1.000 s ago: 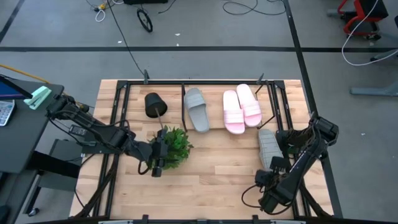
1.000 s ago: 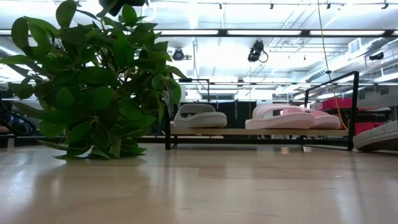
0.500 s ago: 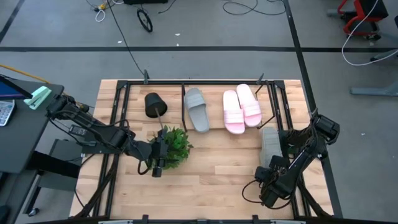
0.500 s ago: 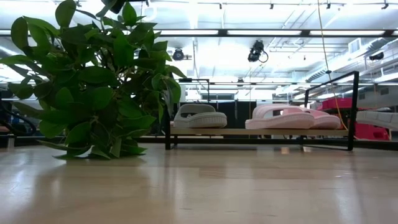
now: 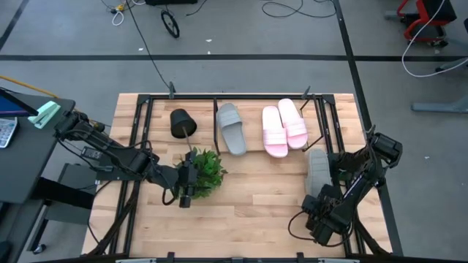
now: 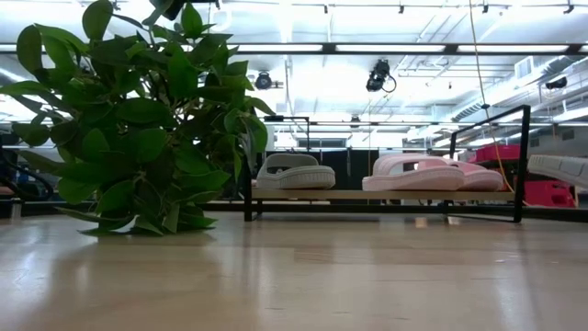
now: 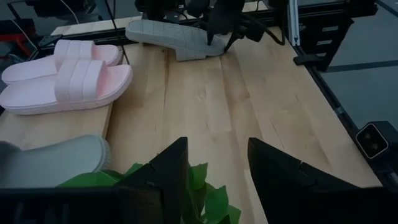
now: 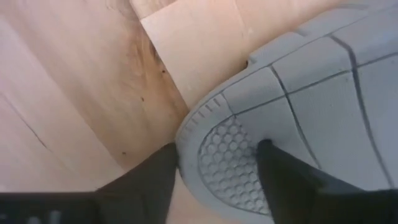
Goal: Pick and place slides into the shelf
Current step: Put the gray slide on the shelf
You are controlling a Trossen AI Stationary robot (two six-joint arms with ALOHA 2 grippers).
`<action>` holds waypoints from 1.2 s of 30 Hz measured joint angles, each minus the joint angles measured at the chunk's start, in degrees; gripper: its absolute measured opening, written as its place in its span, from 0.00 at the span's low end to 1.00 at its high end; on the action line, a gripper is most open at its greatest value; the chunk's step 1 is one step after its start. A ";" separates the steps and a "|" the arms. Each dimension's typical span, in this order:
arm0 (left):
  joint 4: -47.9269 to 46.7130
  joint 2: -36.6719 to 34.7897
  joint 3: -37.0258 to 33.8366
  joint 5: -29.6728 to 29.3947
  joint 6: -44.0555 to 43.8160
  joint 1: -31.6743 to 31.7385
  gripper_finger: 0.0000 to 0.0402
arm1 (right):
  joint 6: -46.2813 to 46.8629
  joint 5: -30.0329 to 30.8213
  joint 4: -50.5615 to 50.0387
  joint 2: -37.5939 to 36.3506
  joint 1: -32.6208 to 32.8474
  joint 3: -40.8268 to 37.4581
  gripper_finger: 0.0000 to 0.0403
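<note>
One grey slide [image 5: 231, 128] and two light pink slides [image 5: 284, 126] lie on the slanted board of the black-rod shelf [image 5: 320, 123] at the table's far side. My right gripper [image 5: 322, 196] is near the table's right edge, closing on the second grey slide [image 5: 316, 169]. In the low view that slide [image 6: 560, 168] has its far end tipped up off the table. My left gripper [image 7: 214, 171] is open at the near side of the green plant [image 5: 206, 172], with leaves [image 7: 202, 186] between its fingers. Whether they touch the leaves does not show. My right gripper is closing on the grey slide at its rounded near end [image 8: 230, 155]. One finger [image 8: 292, 183] lies on the ribbed sole and the other finger [image 8: 146, 183] stands just past the rim. The slide still rests on the table, its far end tipped up, and reaches toward the shelf.
A black pot [image 5: 180, 122] lies on its side on the table left of the shelf, next to the grey slide. The plant stands left of the table's middle. Bare wooden tabletop [image 5: 256, 197] lies between the two arms. Black frame rods run along the table's left and right edges.
My right gripper has come down and is closing on the grey slide. A second ago the slide lay tilted on the table at the low view's right edge. Its far end now sits higher, a little closer to the shelf. The left arm has kept still.
</note>
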 joint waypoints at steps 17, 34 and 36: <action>0.02 0.00 0.00 -0.84 -0.08 -0.04 0.43 | 24.00 -1.01 1.52 -3.47 -0.24 13.01 0.04; 0.07 0.00 -0.02 -0.82 0.32 -0.07 0.43 | 18.25 17.31 -16.07 -3.10 -1.40 52.20 0.03; 0.07 0.00 -0.02 -0.80 0.30 -0.07 0.43 | 15.91 19.43 -17.08 -3.26 -1.49 55.96 0.03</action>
